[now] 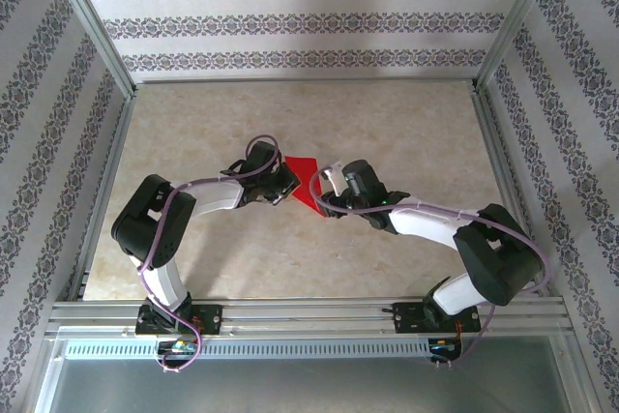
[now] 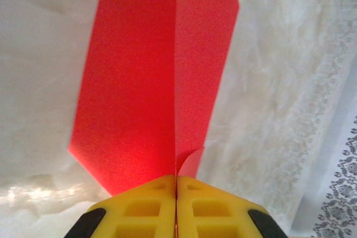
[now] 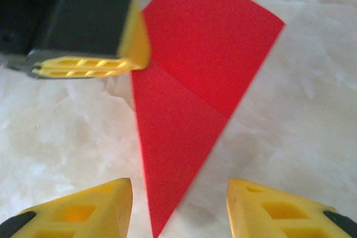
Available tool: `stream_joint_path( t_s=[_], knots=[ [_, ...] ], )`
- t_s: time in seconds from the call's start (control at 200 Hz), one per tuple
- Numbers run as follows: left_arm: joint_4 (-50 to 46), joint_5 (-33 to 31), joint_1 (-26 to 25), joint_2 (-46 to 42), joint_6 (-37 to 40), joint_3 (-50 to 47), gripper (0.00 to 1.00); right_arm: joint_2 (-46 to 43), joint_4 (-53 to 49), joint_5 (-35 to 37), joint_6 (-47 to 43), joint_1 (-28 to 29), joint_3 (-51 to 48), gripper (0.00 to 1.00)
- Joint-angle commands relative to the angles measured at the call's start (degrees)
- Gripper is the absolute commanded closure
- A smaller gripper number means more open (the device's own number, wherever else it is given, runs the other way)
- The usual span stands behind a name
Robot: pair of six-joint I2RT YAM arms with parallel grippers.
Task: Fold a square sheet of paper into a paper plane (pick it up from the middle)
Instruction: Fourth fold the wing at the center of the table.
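Although the thin bright red sheet of paper (image 1: 305,184) lies near the middle of the marbled beige tabletop (image 1: 416,132), between the two arms, it reads as a creased, pointed shape rather than a flat square. One straight crease runs across it and one end tapers to a sharp tip, so folding is judged to be under way. The left gripper (image 2: 177,185) is clamped on the paper, its yellow fingers pressed together on the end of the crease; from the right wrist the same gripper (image 3: 136,54) meets the sheet's edge where the crease begins. The right gripper (image 3: 178,193) holds nothing, its jaws standing apart to either side of the pointed tip. Whether the pinched edge is off the table cannot be told. The form is too broad for a finished plane — no narrow dart, no clear raised ridge. Assessment: roughly midway, with the narrowing folds, wings and final shaping outstanding.
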Motion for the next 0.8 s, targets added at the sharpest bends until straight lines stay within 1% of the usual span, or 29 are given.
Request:
stream_joint_path(
  t_s=[0.0, 0.14, 0.31, 0.525, 0.6, 0.794],
  knots=[
    [-5.1, -2.5, -0.9, -1.1, -2.4, 1.8, 0.91, 2.1, 4.5, 4.5, -6.6, 2.7, -0.2, 0.51],
    [-6.9, -2.6, -1.2, -0.5, -3.3, 3.1, 0.91, 5.9, 4.7, 10.1, -6.8, 5.8, 1.4, 0.51],
    [-7.1, -2.6, -1.3, -0.2, -4.2, 3.6, 0.91, 9.9, 4.7, 14.7, -5.3, 8.2, 3.3, 0.52],
    [-7.1, -2.5, -1.3, -0.1, -4.5, 3.7, 0.91, 11.9, 4.5, 20.5, -2.9, 8.6, 4.3, 0.57],
    [-7.1, -2.5, -1.3, 0.0, -4.6, 3.7, 0.90, 12.0, 4.4, 21.6, -2.5, 8.6, 4.4, 0.59],
    [-6.8, -2.4, -1.2, 0.1, -4.8, 3.4, 0.90, 12.1, 3.9, 20.9, -1.3, 8.6, 4.5, 0.67]
  ],
)
